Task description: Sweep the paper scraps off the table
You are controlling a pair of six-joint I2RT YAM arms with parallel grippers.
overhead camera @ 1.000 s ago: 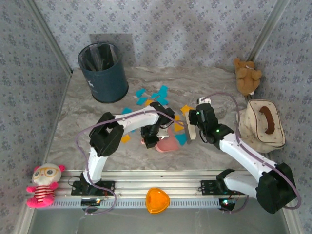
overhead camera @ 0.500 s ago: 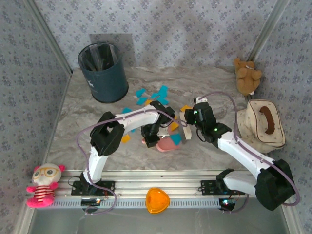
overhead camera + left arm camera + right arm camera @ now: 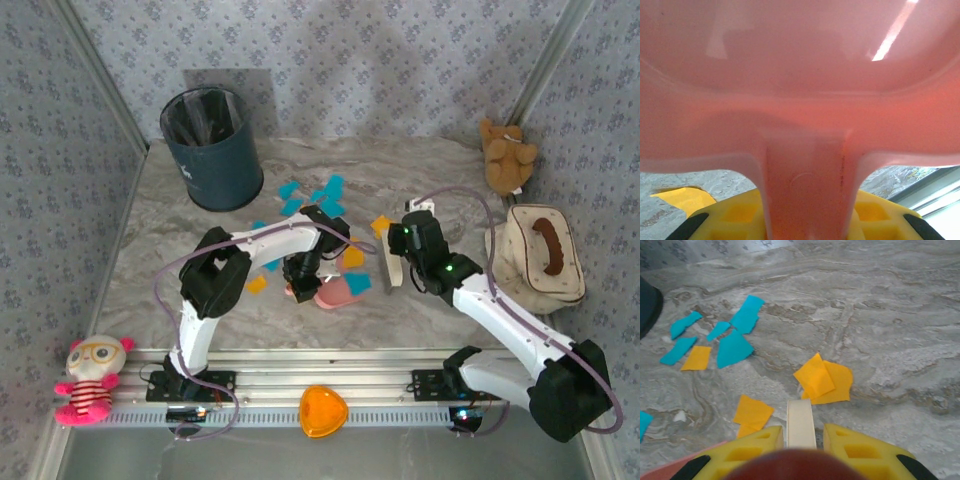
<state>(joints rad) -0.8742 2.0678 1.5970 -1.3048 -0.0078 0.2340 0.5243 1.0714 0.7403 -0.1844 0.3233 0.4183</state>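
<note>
Cyan and orange paper scraps [image 3: 325, 200] lie scattered mid-table on the marble table [image 3: 170, 250]. In the right wrist view I see an orange pair [image 3: 822, 380], another orange scrap [image 3: 752, 412] and cyan scraps [image 3: 735, 347]. My left gripper [image 3: 303, 285] is shut on the handle of a pink dustpan [image 3: 340, 292], which carries a cyan scrap [image 3: 358, 283]. That handle [image 3: 805, 190] sits between the yellow fingers [image 3: 740, 215]. My right gripper [image 3: 392, 262] is shut on a cream brush [image 3: 801, 422] just right of the dustpan, with an orange scrap [image 3: 352, 258] between them.
A dark blue bin [image 3: 212, 148] stands at the back left. A brown teddy [image 3: 508, 155] and a cream bag [image 3: 538, 258] sit on the right. An orange heart dish [image 3: 323, 410] and a doll [image 3: 90, 378] rest by the near rail.
The brush swept left toward the dustpan, nudging an orange scrap and a cyan scrap leftward, then drew back slightly right. The dustpan shifted a little left.
</note>
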